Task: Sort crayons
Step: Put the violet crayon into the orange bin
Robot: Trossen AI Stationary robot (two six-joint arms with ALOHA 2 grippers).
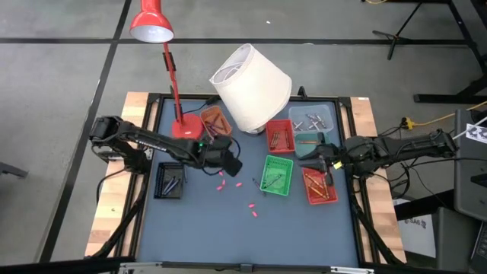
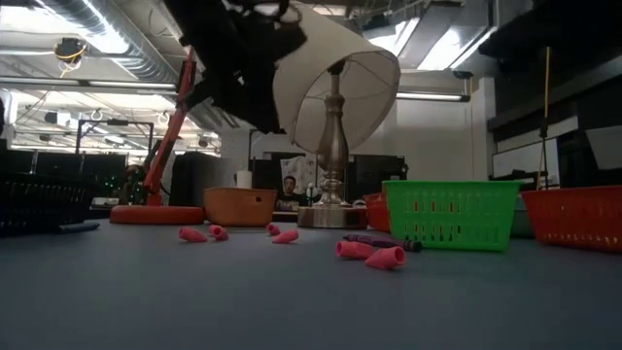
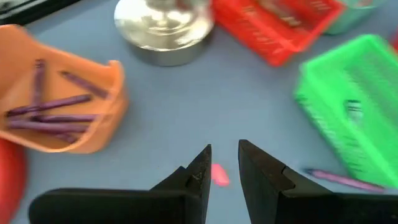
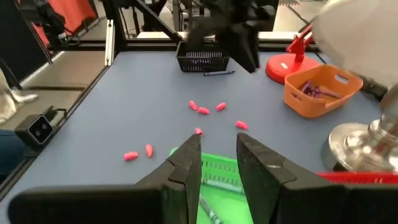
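Short pink pencil-cap erasers lie scattered on the blue table between the trays, and more show in the low view. Purple crayons lie in the orange tray. One purple crayon lies on the table beside the green tray. My left gripper hovers open over the table near the middle, with a pink eraser below it. My right gripper is open and empty above the green tray's right side, pointing toward the table's left.
A lamp with a tilted white shade stands on a metal base at the far middle. A red desk lamp stands far left. A black tray sits left; red, teal, clear and orange-red trays sit right.
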